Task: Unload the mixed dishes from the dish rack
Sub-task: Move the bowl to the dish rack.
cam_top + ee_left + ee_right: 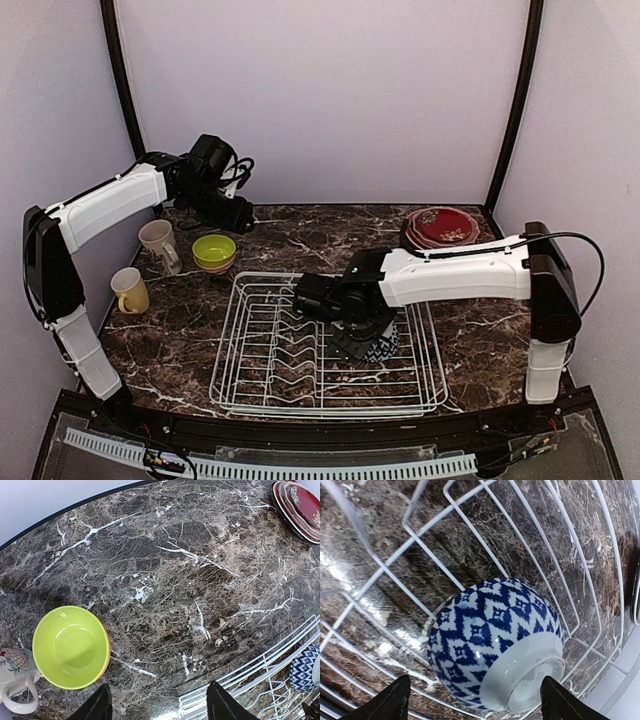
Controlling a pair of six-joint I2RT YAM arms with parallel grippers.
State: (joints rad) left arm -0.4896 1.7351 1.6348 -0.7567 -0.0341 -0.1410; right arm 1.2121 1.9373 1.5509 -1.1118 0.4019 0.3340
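**Right gripper [475,702] astride navy bowl [490,635] in rack [325,345]**

Rack: bowl tipped on the wires in the right half, foot showing.
Right arm reaches left, low over the rack. Fingers wide, flanking the bowl; contact unclear.
Left gripper [157,705] part-open, empty, high over bare table [175,580] beside lime bowl [70,647].
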